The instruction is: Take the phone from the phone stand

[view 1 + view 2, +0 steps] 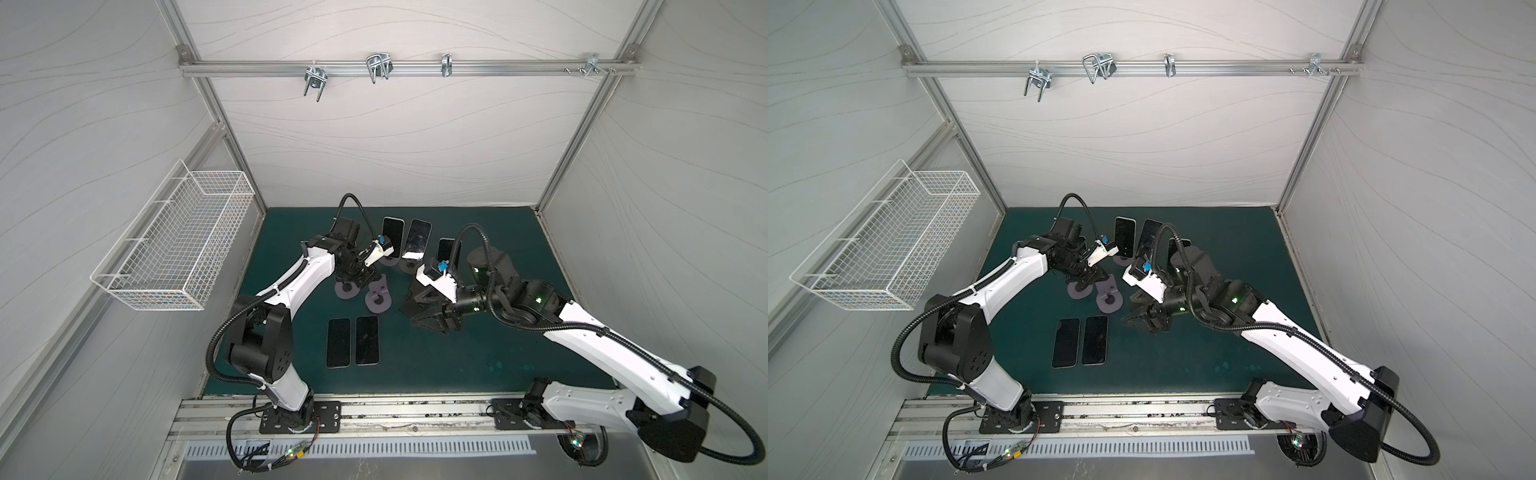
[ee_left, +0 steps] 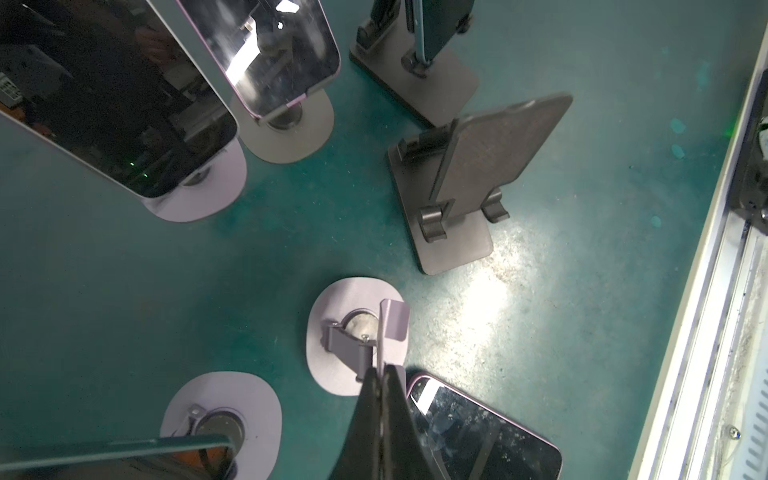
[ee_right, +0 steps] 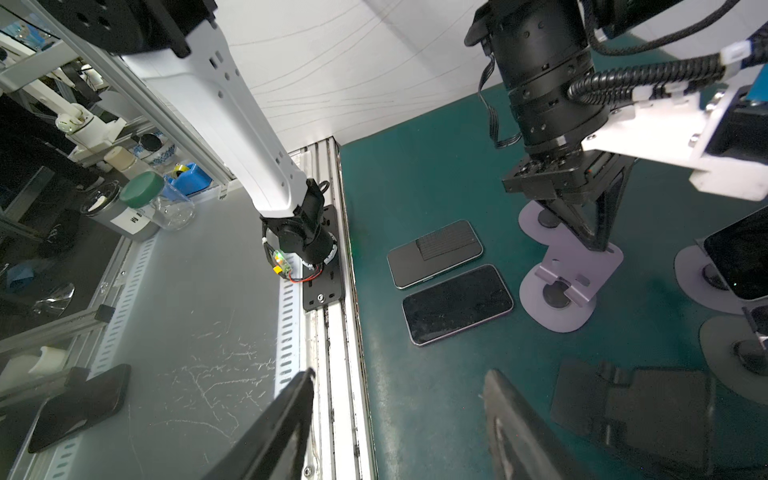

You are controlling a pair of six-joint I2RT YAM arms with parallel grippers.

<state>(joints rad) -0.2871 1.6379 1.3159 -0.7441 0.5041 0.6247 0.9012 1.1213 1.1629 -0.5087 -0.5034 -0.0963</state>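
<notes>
While your left claw (image 2: 380, 370) is clamped on the thin plate of an empty lilac stand (image 2: 332, 303) mid-tabletop (image 1: 519, 340), your right claw (image 3: 399, 378) gapes, holding nothing. Three phones (image 1: 392, 237) sit upright on stands (image 1: 388, 261) toward the far edge, the third partly hidden, probably on a black one. Two flat phones (image 1: 338, 343) lie nearer the front edge.

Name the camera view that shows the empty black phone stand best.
The left wrist view: the empty black phone stand sits whole and unobstructed, backplate tilted, both lip hooks visible. The right wrist view catches it dark, near the frame edge. In both top views it is small and hard to separate from the right arm.
</notes>
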